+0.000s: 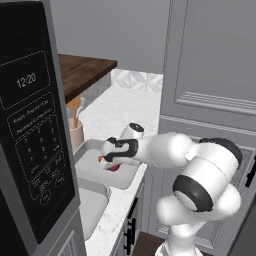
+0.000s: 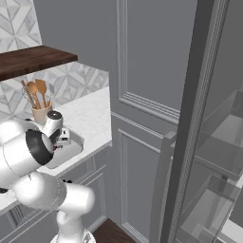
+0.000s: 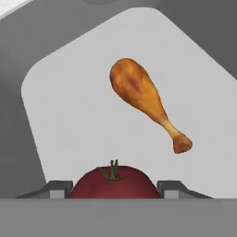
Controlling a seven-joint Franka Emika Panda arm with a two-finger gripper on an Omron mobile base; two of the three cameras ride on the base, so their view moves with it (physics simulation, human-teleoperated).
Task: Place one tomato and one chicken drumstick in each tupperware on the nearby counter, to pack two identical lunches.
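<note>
Fingers (image 3: 59, 190) pinch tomato (image 3: 114, 183) above sink basin — drumstick (image 3: 146, 102) lying inside, w/ gripper (image 3: 114, 190) overhead.

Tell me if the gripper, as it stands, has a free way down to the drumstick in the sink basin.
Probably not yet: the gripper has a tomato between its fingers over the sink basin. The drumstick lies bare with nothing over it, but the jaws look taken up.

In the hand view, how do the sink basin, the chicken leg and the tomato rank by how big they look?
1. Sink basin, by far the largest.
2. Chicken drumstick.
3. Tomato, though it's cut off at the bottom and nearest the camera, so 2 versus 3 is unsure.
</note>
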